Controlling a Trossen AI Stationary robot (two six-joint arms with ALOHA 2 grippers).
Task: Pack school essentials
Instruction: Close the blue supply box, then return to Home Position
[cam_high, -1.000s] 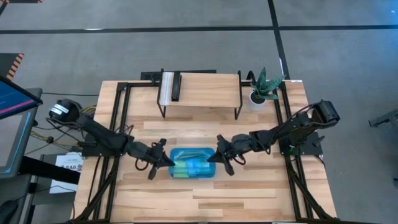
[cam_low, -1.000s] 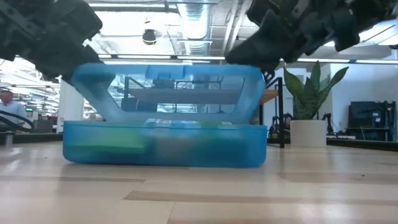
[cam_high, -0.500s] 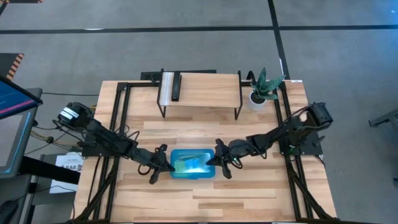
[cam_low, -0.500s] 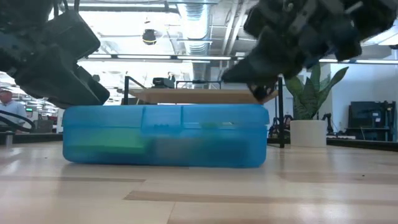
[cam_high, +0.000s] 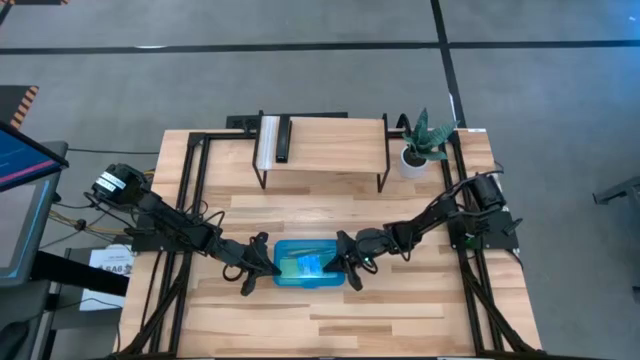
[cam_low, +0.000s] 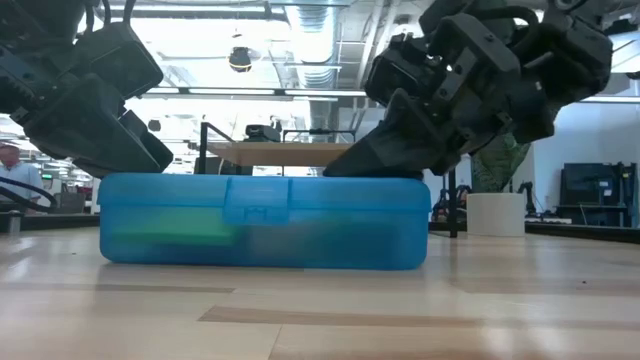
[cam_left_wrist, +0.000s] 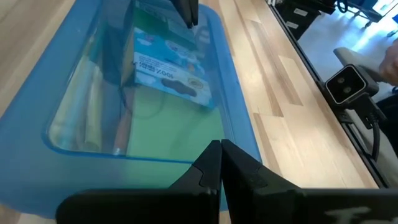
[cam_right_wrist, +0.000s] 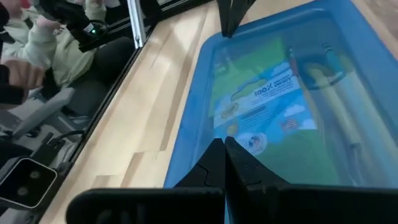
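Blue translucent case (cam_high: 309, 265) closed; crayon box (cam_right_wrist: 264, 106) label reads "100%".

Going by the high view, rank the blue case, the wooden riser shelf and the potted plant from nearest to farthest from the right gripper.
1. The blue case: the right gripper rests on its right end, mid-table.
2. The potted plant: back right corner of the table.
3. The wooden riser shelf: back centre; close to the plant's distance, so 2 and 3 are hard to separate.
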